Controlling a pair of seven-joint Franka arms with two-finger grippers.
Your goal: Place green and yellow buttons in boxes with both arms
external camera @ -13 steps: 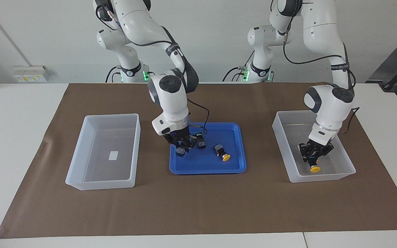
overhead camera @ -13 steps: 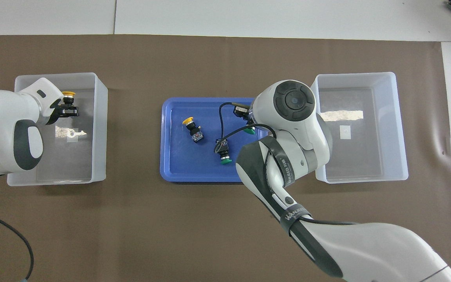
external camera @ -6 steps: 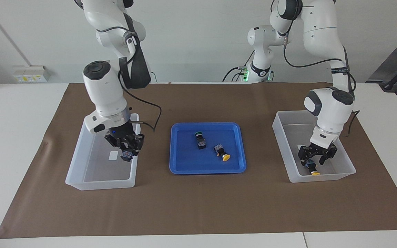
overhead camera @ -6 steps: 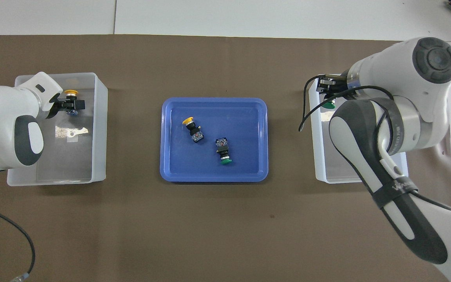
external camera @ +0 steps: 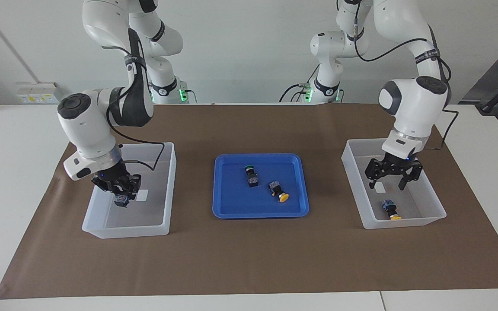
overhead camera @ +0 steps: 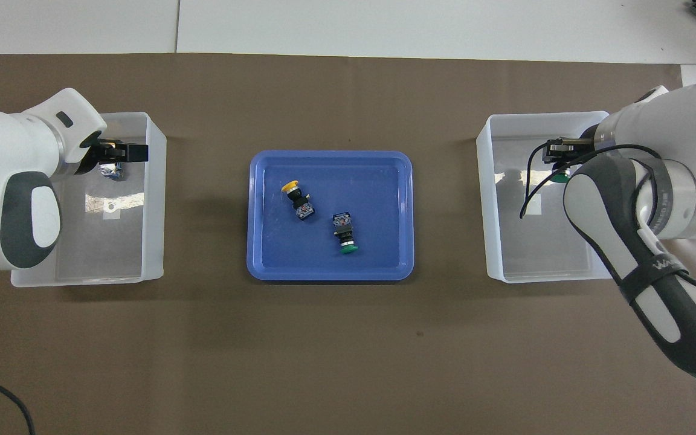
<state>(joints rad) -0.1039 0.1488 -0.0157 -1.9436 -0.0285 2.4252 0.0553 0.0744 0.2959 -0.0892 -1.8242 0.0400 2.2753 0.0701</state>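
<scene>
At the lower right of the facing view we see a yellow button lying on the floor of one bin. The left gripper hangs over it with fingers spread and empty. At the left of that view, the right gripper is inside the other bin, closed on a green button (green cap visible overhead). In the centre, the blue tray holds a second green button and a second yellow button.
</scene>
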